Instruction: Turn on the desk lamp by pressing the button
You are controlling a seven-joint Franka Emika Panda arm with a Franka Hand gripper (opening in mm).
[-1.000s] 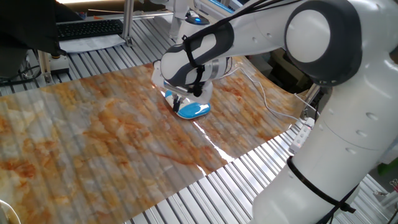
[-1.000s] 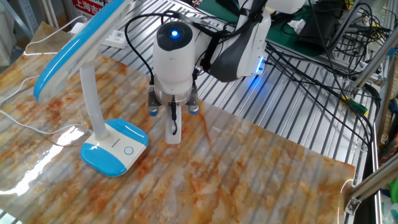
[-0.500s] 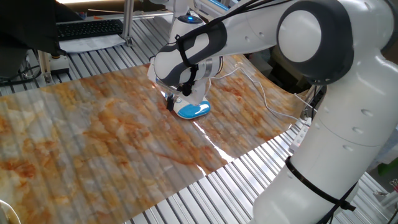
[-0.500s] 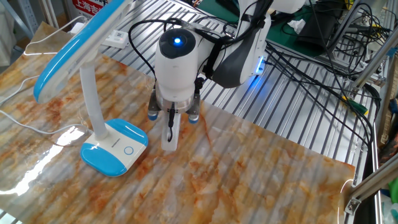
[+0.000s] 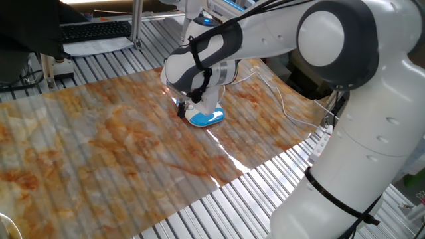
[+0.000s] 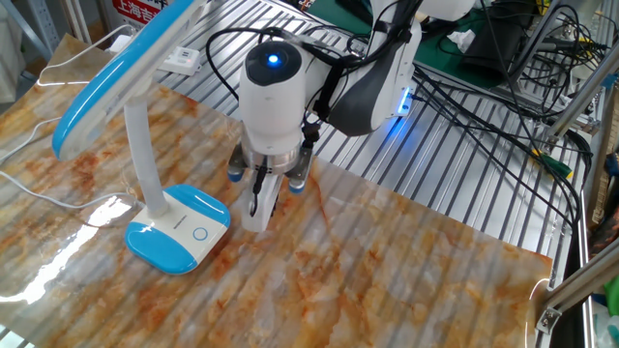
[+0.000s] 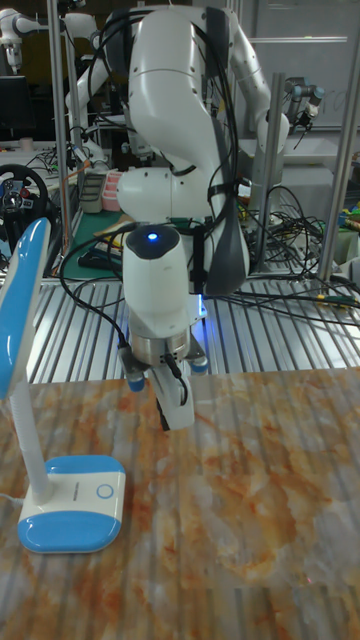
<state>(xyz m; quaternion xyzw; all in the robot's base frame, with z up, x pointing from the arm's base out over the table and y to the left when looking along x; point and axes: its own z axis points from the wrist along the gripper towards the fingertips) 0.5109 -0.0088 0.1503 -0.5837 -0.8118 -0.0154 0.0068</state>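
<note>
The desk lamp stands on the marbled mat with its rounded-square blue-and-white base (image 6: 179,240) (image 7: 72,503) (image 5: 207,118), a white upright stem (image 6: 145,159) and a blue-edged head (image 6: 116,77). The round button (image 6: 199,233) (image 7: 104,491) sits on the white part of the base and shows no light. My gripper (image 6: 253,222) (image 7: 176,412) (image 5: 182,111) points down, just right of the base in the other fixed view. Its fingers are shut, with nothing between them. The tips hover about a hand's width above the mat, a small gap from the base's edge and short of the button.
A thin white cord (image 6: 39,193) runs left from the lamp. A white power strip (image 6: 184,60) lies on the slatted metal table (image 6: 435,184) behind the lamp head. Black cables (image 6: 503,116) pile up at the back right. The mat's edge (image 6: 503,253) ends at right.
The gripper has shifted slightly toward the lamp base and turned a little. The lamp has not moved.
</note>
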